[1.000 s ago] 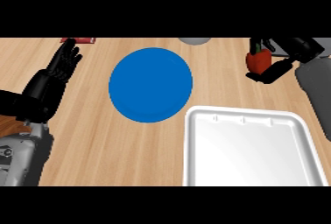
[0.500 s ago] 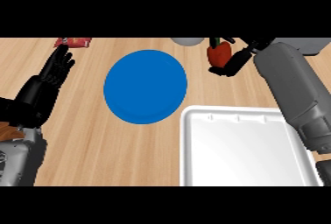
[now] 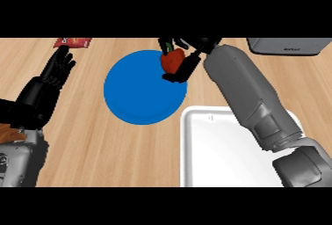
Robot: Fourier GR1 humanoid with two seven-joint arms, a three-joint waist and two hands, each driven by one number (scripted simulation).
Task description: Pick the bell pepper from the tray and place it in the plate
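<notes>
1. Far left, top edge: a small red packet point(image 3: 73, 42) lies on the light wooden counter point(image 3: 97, 149), just beyond the left hand's fingertips.
2. Left hand point(image 3: 53, 74), black, fingers straight and together, pointing up the view; it holds nothing and rests near the left edge, apart from the plate.
3. Centre: round blue plate point(image 3: 139, 94) flat on the counter, its lower right rim just beside the tray's upper left corner.
4. Above the plate's upper right part: red bell pepper point(image 3: 172, 60), green stem end showing at its top, clamped in the right hand point(image 3: 188, 55). The black fingers curl round the pepper's right side and underneath it. Whether the pepper touches the plate cannot be told.
5. Right of centre: the grey right forearm runs from the lower right corner up to that hand, crossing the white rectangular tray point(image 3: 201, 154).
6. Top right corner: part of a grey box-like object point(image 3: 288, 46), cut off by the view.
</notes>
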